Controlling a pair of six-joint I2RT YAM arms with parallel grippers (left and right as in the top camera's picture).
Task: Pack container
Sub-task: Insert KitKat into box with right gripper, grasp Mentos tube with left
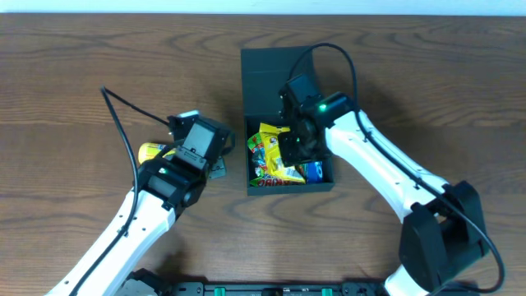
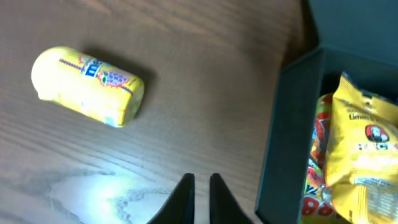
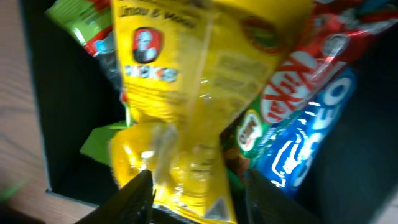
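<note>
- On the wooden table (image 1: 74, 66), a yellow tube-shaped snack packet (image 2: 87, 87) lies on its side at the left. It is well apart from the box, and in the overhead view the left arm partly covers it.
- The left gripper (image 2: 201, 178) hangs over bare wood between that packet and the box. Its fingers (image 2: 185, 196) are drawn almost together, with only a thin slit between them and nothing in it.
- The container (image 1: 283, 78) sits just right of the table's centre with its flap lid folded back toward the far edge. Its dark left wall (image 2: 283, 137) stands just beside the left gripper.
- Snacks are piled in the container. There is a green packet (image 3: 78, 18) at the left, a large yellow bag (image 3: 199, 93) on top, a red KitKat wrapper (image 3: 295, 78) and a blue Oreo pack (image 3: 308, 127) at the right.
- The right gripper (image 3: 199, 196) is down inside the container over the pile. Its fingers (image 3: 134, 199) are spread, with the lower end of the yellow bag between them. The picture is blurred, so I cannot tell whether they pinch the bag.
</note>
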